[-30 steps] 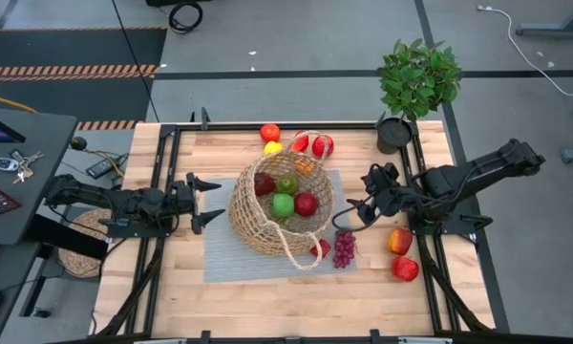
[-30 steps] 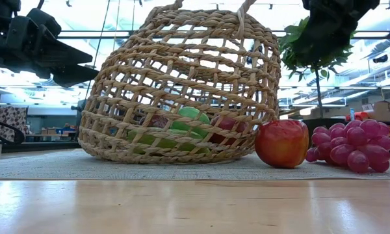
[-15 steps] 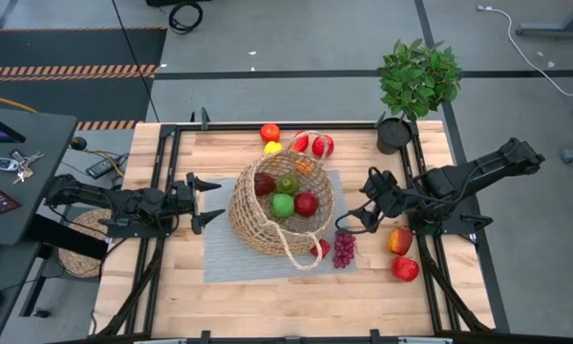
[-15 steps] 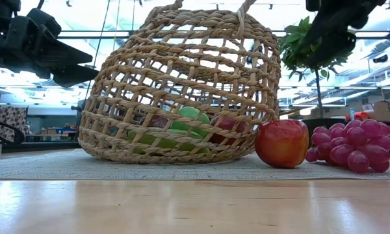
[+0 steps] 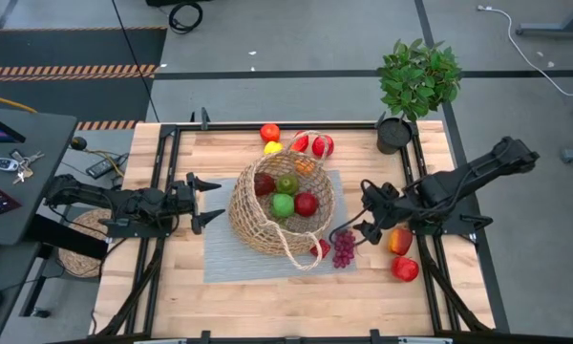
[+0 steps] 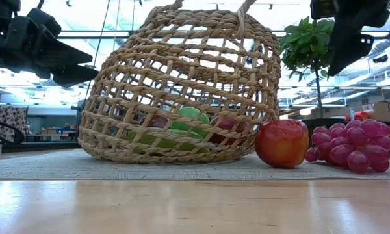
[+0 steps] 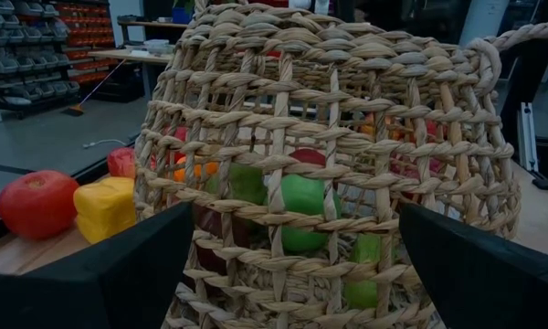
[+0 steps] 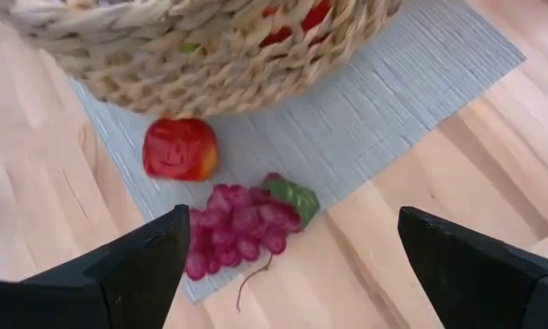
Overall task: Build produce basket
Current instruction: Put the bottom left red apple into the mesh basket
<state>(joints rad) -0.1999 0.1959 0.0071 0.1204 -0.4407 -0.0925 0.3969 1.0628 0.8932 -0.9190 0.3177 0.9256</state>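
Note:
The wicker basket (image 5: 280,212) stands on a grey mat (image 5: 227,256) at the table's middle, with red and green produce (image 5: 284,204) inside. Purple grapes (image 5: 344,248) lie at the mat's near right corner, beside a red apple (image 5: 320,248) next to the basket's foot. My right gripper (image 5: 353,232) hangs open above the grapes (image 8: 242,233), slanting down, with nothing between its fingers. My left gripper (image 5: 205,201) stands open and level just left of the basket (image 7: 329,164). More produce (image 5: 269,132) lies behind the basket and at the right (image 5: 399,240).
A potted green plant (image 5: 415,86) stands at the far right corner. Two red apples (image 5: 405,268) lie under the right arm. A tomato-red piece and a yellow piece (image 7: 105,206) sit behind the basket. Bare wood lies along the near edge (image 5: 267,306).
My right gripper has moved toward the table's near edge, over the grapes, and has tipped to point more steeply down. Its fingers stay open. The basket and produce have not moved.

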